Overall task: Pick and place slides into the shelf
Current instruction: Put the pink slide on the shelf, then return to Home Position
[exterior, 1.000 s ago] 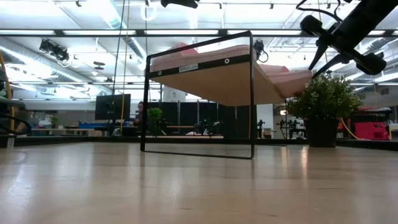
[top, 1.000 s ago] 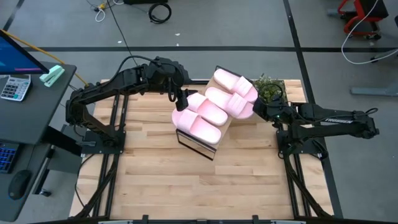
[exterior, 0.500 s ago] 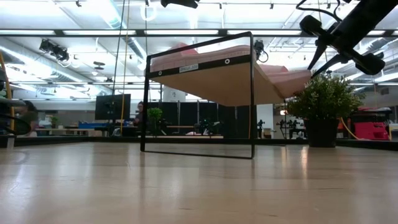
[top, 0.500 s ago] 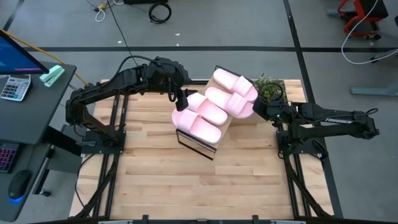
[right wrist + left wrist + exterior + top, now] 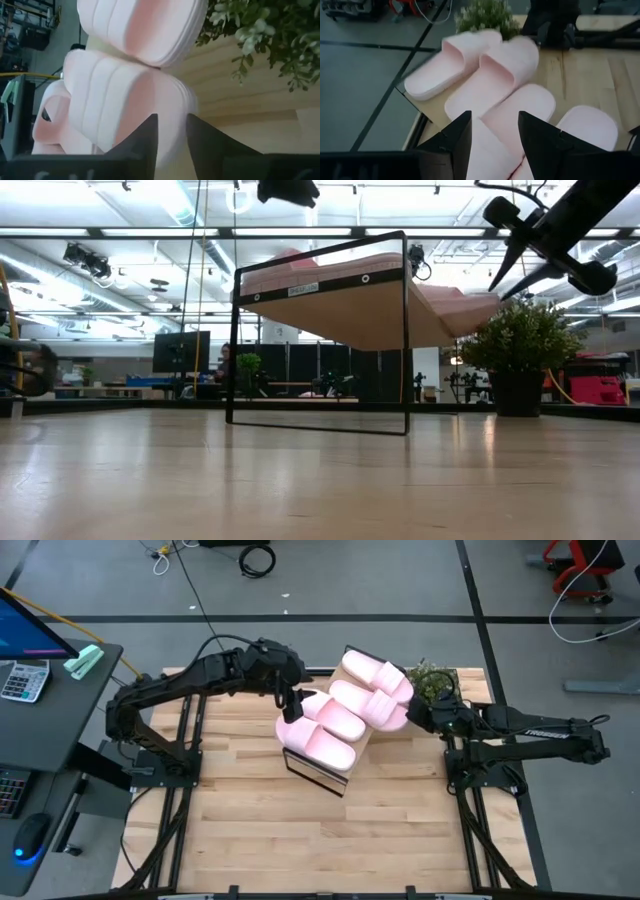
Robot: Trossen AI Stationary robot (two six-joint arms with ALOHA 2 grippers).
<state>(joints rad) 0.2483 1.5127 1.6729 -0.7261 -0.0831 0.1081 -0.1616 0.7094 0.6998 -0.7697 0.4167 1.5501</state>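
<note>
Now all four slides lie side by side on top of the shelf, which stands mid-worktop. The right tool sits at the toe of the second slide from the plant, fingers parted around the sole edge without a firm grip that I can confirm. The left tool hovers open above the nearest pair, holding nothing. To finish well, each tool should back straight off, without dragging a slide toward the shelf edge.
</note>
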